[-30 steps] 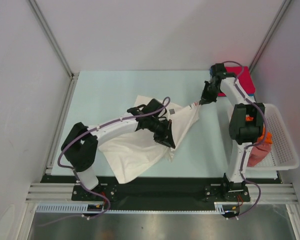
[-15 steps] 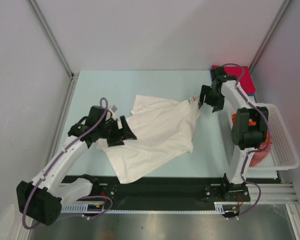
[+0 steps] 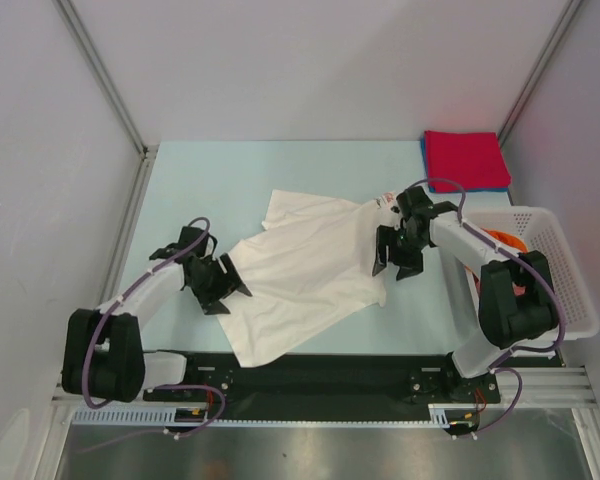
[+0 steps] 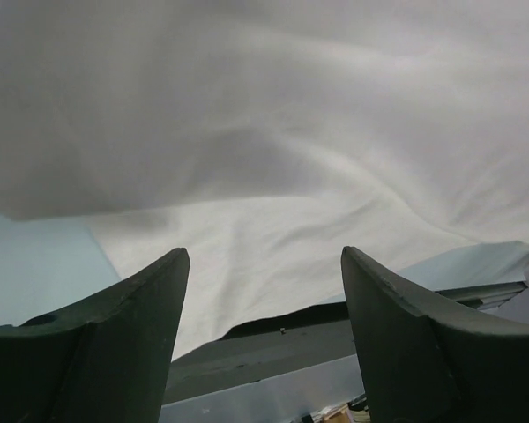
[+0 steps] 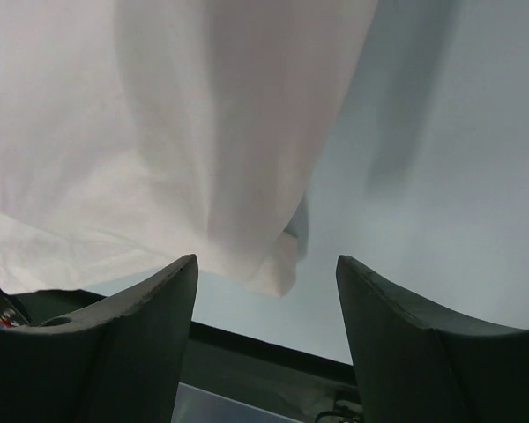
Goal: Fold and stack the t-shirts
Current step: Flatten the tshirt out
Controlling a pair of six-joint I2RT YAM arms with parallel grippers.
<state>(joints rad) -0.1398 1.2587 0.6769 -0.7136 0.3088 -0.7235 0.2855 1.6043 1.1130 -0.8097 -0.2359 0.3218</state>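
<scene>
The white tee (image 3: 305, 265) lies rumpled across the middle of the pale worktop (image 3: 230, 180), stretched on a slant from a near left corner by the front edge up to a far right corner, where a bit of red print (image 3: 388, 203) shows. My left hand (image 3: 228, 295) sits low at the tee's left edge, its fingers spread apart with nothing between them. In the left wrist view the two dark fingers (image 4: 115, 335) frame only bare cloth and a strip of worktop, and the cloth rises ahead in soft folds. My right hand (image 3: 392, 268) is at the tee's right edge, just beside the hem, and it too is spread wide and grips nothing. From the right wrist the fingers (image 5: 123, 344) stand apart over the worktop, and a folded hem corner of the tee hangs just beyond the gap, toward the left finger. I cannot tell whether either hand touches the cloth. Well apart from all this, at the far right corner of the worktop, a red tee (image 3: 465, 158) lies folded square on a blue tee (image 3: 505, 183), of which only a thin margin peeks out. The white lattice basket (image 3: 565, 280) stands along the right side, beside my right arm, with orange cloth (image 3: 507, 238) showing inside.
</scene>
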